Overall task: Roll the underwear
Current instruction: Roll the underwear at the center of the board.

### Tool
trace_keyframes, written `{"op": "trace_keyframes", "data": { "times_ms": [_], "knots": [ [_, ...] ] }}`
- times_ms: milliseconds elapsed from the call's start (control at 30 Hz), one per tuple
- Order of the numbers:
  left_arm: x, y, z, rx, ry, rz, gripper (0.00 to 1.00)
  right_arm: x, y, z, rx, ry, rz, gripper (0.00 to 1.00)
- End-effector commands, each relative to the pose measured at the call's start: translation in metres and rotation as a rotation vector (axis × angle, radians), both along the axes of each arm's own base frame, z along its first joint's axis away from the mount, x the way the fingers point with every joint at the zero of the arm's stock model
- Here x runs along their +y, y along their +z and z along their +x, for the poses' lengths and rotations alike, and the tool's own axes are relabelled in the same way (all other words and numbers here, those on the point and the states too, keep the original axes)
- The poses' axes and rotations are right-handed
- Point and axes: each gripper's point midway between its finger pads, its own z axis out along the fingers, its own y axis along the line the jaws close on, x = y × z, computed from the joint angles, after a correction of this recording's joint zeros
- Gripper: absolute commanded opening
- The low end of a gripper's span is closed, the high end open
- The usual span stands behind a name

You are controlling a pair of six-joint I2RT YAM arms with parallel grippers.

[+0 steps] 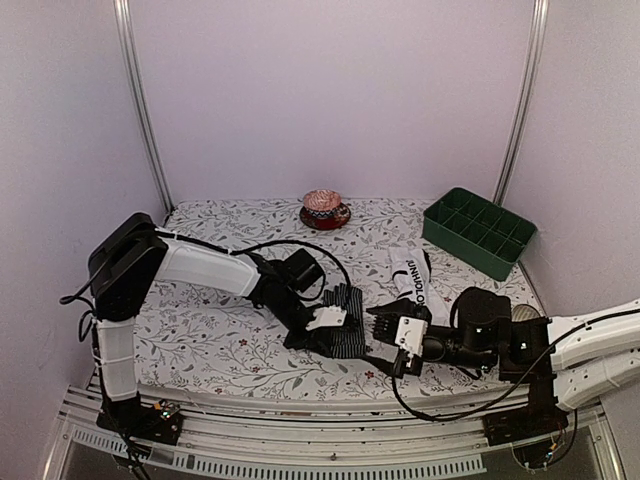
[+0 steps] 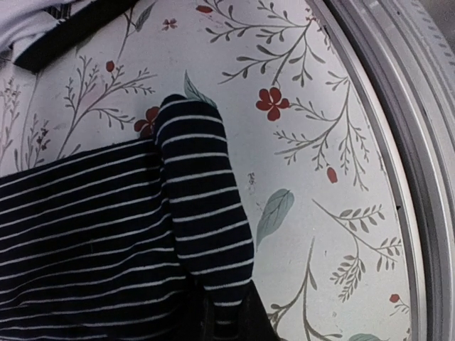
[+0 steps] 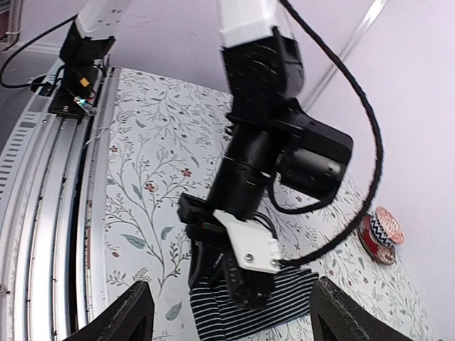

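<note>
Though two in all, not alike: black striped briefs (image 1: pixel 345 338) near the front edge, a fold pinched tight in the left gripper (image 1: pixel 335 325); white briefs (image 1: pixel 412 275) further back, to the right. Just beside the striped pair, right gripper (image 1: pixel 380 325) wide open, holding nothing. One green tray (image 1: pixel 478 232), one small bowl (image 1: pixel 323 205). Flowery table cloth (image 1: pixel 200 330), pale purple walls (image 1: pixel 330 90).

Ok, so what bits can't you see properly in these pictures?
Left gripper fingertips: left wrist view, cut off by the bottom edge under the striped briefs.
White briefs: same view, mostly cut off by the top corner.
Their lettering: top view, partly hidden.
</note>
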Motion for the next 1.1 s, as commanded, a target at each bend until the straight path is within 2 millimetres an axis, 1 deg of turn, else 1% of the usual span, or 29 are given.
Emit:
{"op": "trace_keyframes", "data": {
  "times_ms": [0,133,333,433,533,667,800,900,1067],
  "knots": [
    [0.036,-0.035,-0.035,0.268,0.011,0.178,0.00,0.013,-0.004,-0.019,-0.099,0.094,-0.038,0.75],
    [0.038,-0.043,-0.034,0.332,0.030,0.206,0.00,0.025,-0.029,-0.013,-0.074,0.085,-0.142,0.65],
    [0.038,-0.049,-0.034,0.426,0.056,0.232,0.00,0.041,-0.087,0.007,-0.036,0.015,-0.339,0.58],
    [0.039,-0.050,-0.031,0.462,0.071,0.235,0.00,0.044,-0.112,0.015,-0.035,-0.012,-0.420,0.54],
    [0.039,-0.050,-0.029,0.492,0.080,0.236,0.01,0.045,-0.131,0.023,-0.042,-0.045,-0.490,0.50],
    [0.041,-0.051,-0.030,0.508,0.080,0.245,0.04,0.042,-0.153,0.032,-0.058,-0.089,-0.569,0.49],
    [0.041,-0.052,-0.031,0.511,0.079,0.248,0.05,0.039,-0.168,0.042,-0.080,-0.141,-0.628,0.47],
    [0.042,-0.052,-0.031,0.511,0.078,0.249,0.05,0.036,-0.176,0.047,-0.092,-0.165,-0.663,0.43],
    [0.043,-0.051,-0.032,0.516,0.073,0.251,0.05,0.034,-0.180,0.052,-0.105,-0.191,-0.682,0.40]
  ]
}}
